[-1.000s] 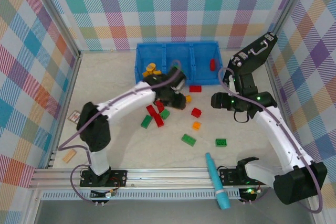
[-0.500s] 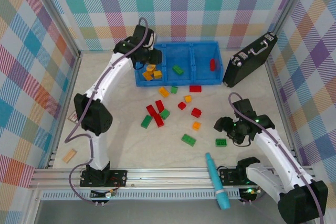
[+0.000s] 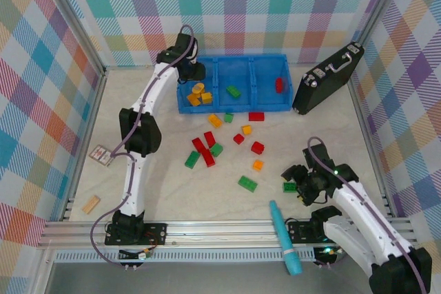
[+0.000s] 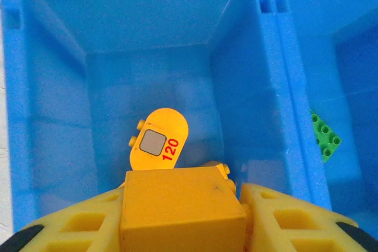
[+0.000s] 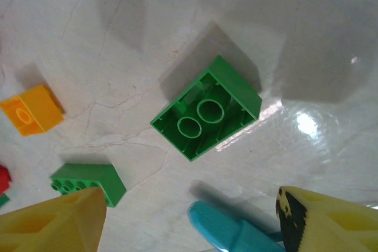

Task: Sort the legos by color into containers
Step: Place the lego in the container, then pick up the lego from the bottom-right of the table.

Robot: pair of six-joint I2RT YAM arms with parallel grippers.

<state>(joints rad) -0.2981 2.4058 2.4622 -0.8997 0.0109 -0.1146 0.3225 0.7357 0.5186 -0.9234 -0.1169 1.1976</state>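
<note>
Yellow brick (image 4: 177,202) clenched in your left gripper (image 4: 184,221), you are hanging it over the leftmost compartment of the blue tray (image 4: 53,87), so release should come next, while your right gripper (image 5: 189,219) is gaping above an upturned green brick (image 5: 207,107) on the counter (image 5: 88,28).

Left claw (image 4: 183,205) and right claw (image 5: 189,205): yellow moulded fingers (image 4: 283,218) with cutouts, right tip scuffed black. Behind the claws white links (image 3: 157,91), black joints (image 3: 141,135), lilac cable (image 3: 183,29) looped alongside.

Left arm (image 3: 153,98) hangs over the blue tray (image 3: 238,58), right arm (image 3: 358,201) by a green brick (image 3: 290,186).
</note>
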